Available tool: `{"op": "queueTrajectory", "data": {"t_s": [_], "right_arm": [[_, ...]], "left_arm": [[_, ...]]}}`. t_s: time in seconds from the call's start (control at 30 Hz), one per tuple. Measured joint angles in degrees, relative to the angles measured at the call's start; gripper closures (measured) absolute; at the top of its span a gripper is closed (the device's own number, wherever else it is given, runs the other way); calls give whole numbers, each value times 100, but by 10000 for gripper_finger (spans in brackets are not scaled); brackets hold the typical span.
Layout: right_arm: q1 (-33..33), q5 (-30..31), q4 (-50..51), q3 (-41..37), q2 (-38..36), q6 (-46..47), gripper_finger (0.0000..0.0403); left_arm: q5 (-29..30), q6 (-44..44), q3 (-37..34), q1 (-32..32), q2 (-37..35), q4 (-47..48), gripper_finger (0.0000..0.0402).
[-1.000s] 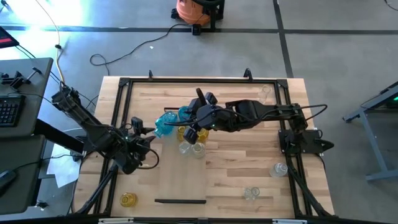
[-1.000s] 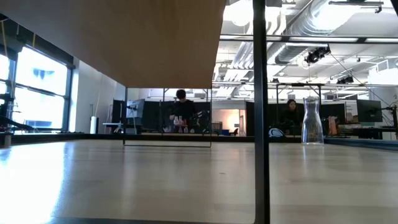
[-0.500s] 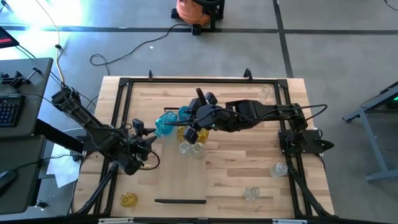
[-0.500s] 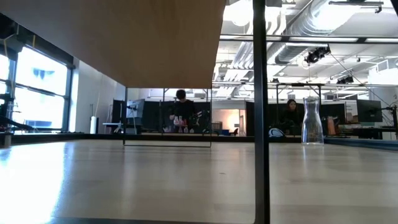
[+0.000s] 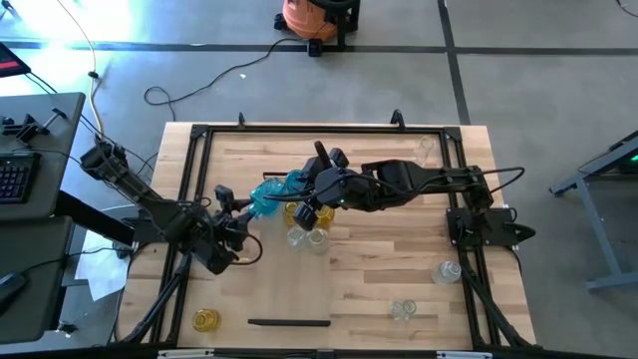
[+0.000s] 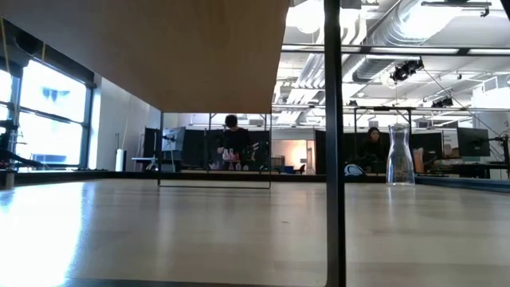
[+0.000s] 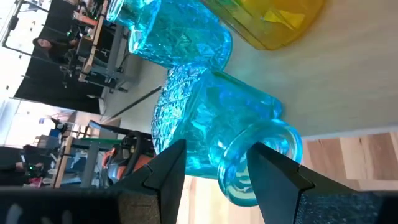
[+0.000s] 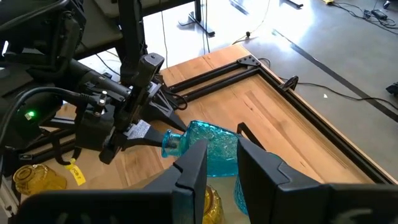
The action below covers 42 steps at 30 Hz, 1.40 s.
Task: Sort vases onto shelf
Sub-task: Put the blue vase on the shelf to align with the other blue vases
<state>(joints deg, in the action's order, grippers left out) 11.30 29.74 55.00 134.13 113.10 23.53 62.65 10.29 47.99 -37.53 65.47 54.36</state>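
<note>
A blue vase lies on its side at the far end of the pale shelf, neck toward my left gripper. In the left wrist view one finger of my left gripper points into its mouth, the other is outside. Beside it, another blue vase, two yellow ones and two clear ones stand on the shelf. My right gripper hangs slightly open over this cluster with nothing between its fingers. No gripper shows in the low view. My left gripper has one finger pointing into the lying blue vase's mouth and the other outside it, coming almost level from the table's left. Whether they touch the glass, I cannot tell.
A yellow vase stands near the front left. Clear vases stand at the right, front right and far right corner. A black frame rims the table. In the low view the shelf's underside and a post show.
My left gripper has moved toward the table's right and slightly down, closing in on the neck of the lying blue vase. Its fingers have stayed open. The vases and my right gripper have kept still.
</note>
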Motion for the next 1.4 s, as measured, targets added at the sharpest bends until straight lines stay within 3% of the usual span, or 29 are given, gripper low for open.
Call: {"op": "queueTrajectory", "data": {"t_s": [0.27,0.67,0.97,1.4], "right_arm": [[1,-2,0,0,0,0,332],[0,-4,0,0,0,-53,332],[1,-9,0,0,0,-63,332],[1,-5,0,0,0,-153,332]], "left_arm": [[-71,-221,0,78,0,-186,261],[-212,-249,4,78,-4,-182,383],[-244,-245,51,78,-2,-54,377],[-924,146,878,76,4,1312,382]]}}
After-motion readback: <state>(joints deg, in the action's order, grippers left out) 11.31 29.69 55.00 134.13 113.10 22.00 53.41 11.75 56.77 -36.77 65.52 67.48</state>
